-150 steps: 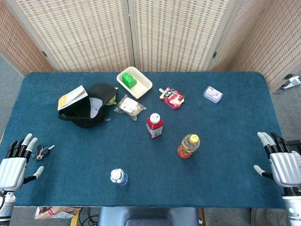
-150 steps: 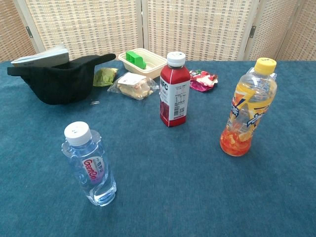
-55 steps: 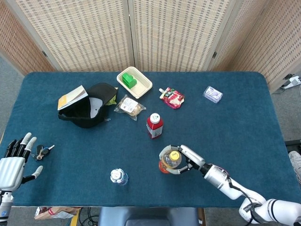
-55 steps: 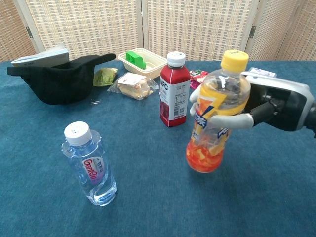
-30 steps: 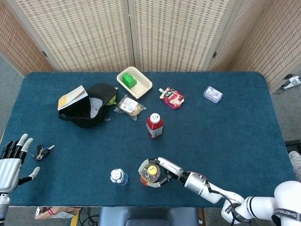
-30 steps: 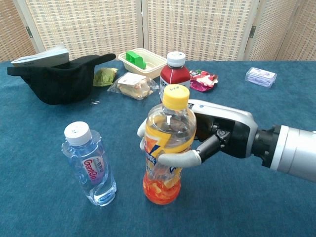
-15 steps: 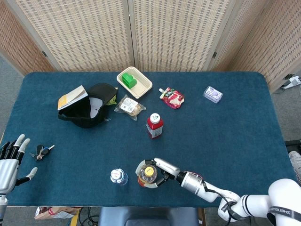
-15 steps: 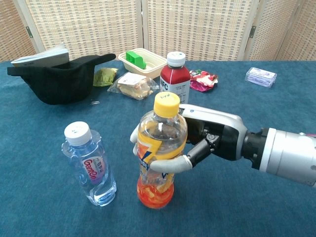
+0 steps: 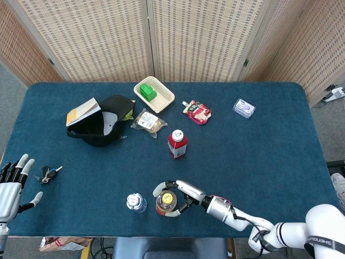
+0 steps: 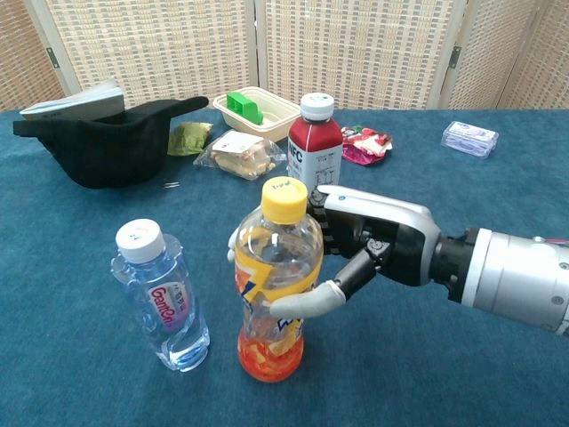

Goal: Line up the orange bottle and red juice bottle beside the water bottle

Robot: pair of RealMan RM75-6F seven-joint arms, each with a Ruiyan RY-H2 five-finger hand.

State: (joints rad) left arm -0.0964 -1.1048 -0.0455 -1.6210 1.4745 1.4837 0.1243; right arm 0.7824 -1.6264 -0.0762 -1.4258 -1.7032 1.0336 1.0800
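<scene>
Two of the three bottles now stand close together at the near edge of the surface (image 9: 259,151): the water bottle (image 10: 163,298) and, just to its right, the orange bottle (image 10: 274,280). The right robot hand (image 10: 373,245) grips the orange bottle, fingers wrapped round its body from the right side. From the chest view the bottle's base looks to be on or just above the cloth; we cannot tell which. The left robot hand (image 9: 11,186) is at the near left corner, fingers spread, holding nothing, beside a set of keys (image 9: 48,174).

The red juice bottle (image 10: 312,160) stands upright farther back, well apart from the pair, not yet moved.

Step in hand, as we judge it: setting the orange bottle down beside the water bottle. To do it well:
- keep the bottle upright and make sure the base is flat on the cloth before letting go;
- leave a small gap to the water bottle, since the fingers on the left side of the orange bottle could nudge it;
- open the fingers outward and pull away to the right, not upward through the cap.

Risk: the tall bottle tipping on soft cloth.
</scene>
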